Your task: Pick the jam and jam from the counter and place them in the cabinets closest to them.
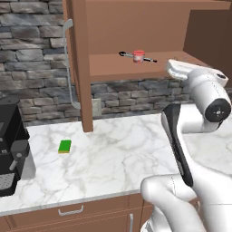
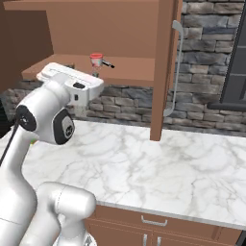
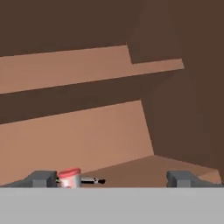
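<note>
One jam [image 1: 139, 56], red-lidded, pale-bodied, stands upright on cabinet [image 1: 131, 27] shelf board, beyond spread tool [image 3: 112, 178] fingers, not gripped. Tool jaws wide, empty. Step judged: release done. Next: back tool out of cabinet without nudging jam, then seek second jar.

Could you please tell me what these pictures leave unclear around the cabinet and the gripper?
- Gripper: jaws stand wide; in both base views the arm's white body hides them.
- Dark thing beside the pale jam jar on the cabinet shelf: too small to identify.
- Black appliance: cut by the left base view's edge.
</note>
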Robot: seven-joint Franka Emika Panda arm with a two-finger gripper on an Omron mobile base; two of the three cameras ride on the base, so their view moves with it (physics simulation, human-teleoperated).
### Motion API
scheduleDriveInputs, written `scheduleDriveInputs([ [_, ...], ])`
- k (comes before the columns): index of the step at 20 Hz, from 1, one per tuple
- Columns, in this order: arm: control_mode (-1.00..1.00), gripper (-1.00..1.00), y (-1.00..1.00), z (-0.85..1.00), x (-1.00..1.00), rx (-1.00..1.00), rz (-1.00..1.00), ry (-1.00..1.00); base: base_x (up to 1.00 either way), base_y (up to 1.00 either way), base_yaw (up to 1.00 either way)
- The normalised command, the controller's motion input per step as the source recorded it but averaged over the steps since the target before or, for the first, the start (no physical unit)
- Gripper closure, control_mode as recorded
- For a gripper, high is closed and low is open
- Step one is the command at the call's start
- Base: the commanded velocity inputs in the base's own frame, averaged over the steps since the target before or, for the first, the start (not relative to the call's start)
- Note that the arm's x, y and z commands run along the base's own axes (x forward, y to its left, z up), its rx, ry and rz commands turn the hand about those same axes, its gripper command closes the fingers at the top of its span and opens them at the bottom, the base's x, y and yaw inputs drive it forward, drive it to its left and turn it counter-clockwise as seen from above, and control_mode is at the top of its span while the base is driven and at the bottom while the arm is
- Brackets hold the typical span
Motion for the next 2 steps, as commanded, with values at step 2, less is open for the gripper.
scheduleDriveInputs([
  [2, -1.0, -1.0, -0.01, 0.03, -0.13, 0.02, 0.0, -0.07, 0.0, 0.0, 0.0],
])
